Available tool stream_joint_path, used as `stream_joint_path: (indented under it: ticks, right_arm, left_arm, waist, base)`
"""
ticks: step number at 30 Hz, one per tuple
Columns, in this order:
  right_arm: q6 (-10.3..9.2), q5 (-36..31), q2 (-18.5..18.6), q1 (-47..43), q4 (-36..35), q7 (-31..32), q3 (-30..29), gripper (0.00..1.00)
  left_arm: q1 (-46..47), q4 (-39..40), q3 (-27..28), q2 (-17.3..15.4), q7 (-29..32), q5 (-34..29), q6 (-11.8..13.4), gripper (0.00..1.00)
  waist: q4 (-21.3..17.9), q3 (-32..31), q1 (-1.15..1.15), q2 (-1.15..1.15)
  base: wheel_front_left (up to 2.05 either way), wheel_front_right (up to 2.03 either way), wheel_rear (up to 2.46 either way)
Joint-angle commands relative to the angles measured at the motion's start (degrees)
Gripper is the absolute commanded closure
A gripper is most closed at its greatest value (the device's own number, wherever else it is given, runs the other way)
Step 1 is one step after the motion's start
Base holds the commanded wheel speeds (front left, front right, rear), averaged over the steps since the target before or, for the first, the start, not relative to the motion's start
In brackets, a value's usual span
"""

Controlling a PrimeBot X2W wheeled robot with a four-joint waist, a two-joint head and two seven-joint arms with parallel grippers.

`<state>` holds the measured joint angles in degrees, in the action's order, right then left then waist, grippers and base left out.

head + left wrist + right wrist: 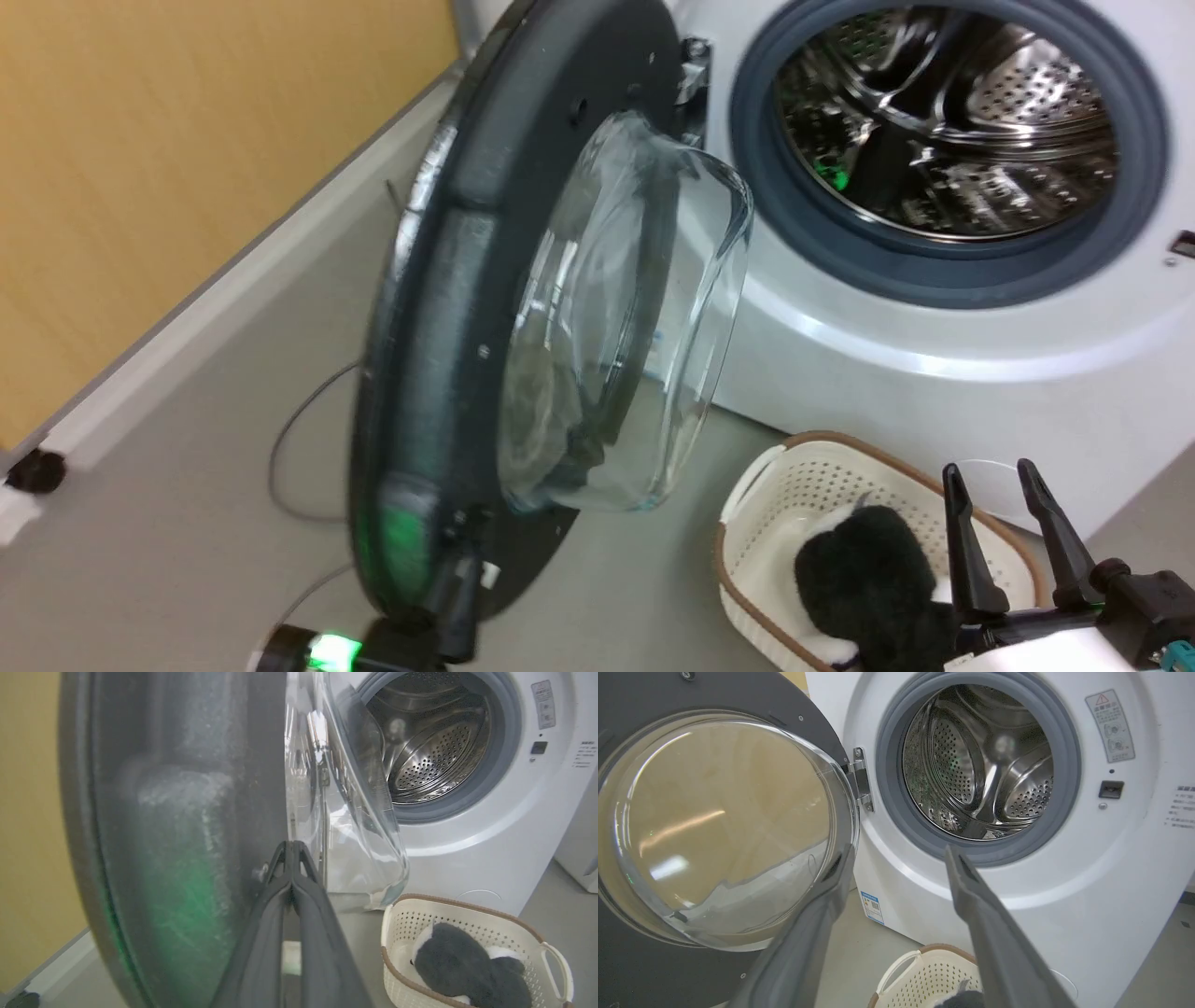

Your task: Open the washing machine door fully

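Note:
The washing machine door [448,280], a round black disc with a clear domed glass bowl [635,317], stands swung out to the left of the white washing machine [934,373], hinged at its left side. The grey gasket and steel drum [952,121] are exposed. My left gripper [464,551] is shut with nothing in it, its tips [292,845] against the door's [187,812] dark inner face beside the glass. My right gripper [1004,485] stands open over the basket, apart from the door [738,695] and facing the machine [1111,882]; its fingers spread wide [900,853].
A white perforated basket [822,462] with a brown rim holds a black and white plush toy [868,560] on the floor before the washer. A thin cable [289,439] lies on the grey floor left of the door. A yellow wall [140,140] with a white baseboard runs along the left.

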<state>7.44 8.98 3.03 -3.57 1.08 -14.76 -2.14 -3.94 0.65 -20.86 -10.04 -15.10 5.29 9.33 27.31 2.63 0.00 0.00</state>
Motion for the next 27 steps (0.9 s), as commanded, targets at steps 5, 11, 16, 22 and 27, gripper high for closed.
stream_joint_path:
  ticks: [5,11,16,22,27]
  right_arm:
    - [0.05,-0.62,-0.15,0.65,0.03,-0.24,0.13,0.0]
    - [0.05,-1.78,-0.15,1.82,0.37,-0.24,0.38,0.0]
    - [0.05,-3.12,-0.15,3.13,0.5,-0.24,0.41,0.0]
    - [0.05,-3.49,0.53,4.72,0.72,-0.24,0.3,0.0]
    - [0.05,-3.34,1.45,5.9,0.93,-0.24,0.51,0.0]
  left_arm:
    - [0.95,-0.41,5.38,-1.09,0.1,1.72,1.59,1.0]
    - [4.7,-2.66,11.5,-0.38,0.1,4.23,2.08,1.0]
    - [8.88,-6.73,16.0,-0.14,0.1,6.11,0.81,1.0]
    - [14.21,-10.43,22.63,0.62,0.1,6.78,0.94,1.0]
    - [17.41,-13.23,28.97,0.62,0.1,7.56,0.15,1.0]
  waist:
    - [1.89,1.99,0.0,0.0]
    - [1.7,4.08,0.0,0.0]
    - [0.61,6.67,0.0,0.0]
    - [-0.93,9.81,0.0,0.0]
    - [-2.13,12.1,0.0,0.0]
  base:
    - [0.0,0.0,0.0]
    - [0.0,0.0,0.0]
    - [0.0,0.0,0.0]
    - [0.0,0.0,0.0]
    - [0.0,0.0,0.0]
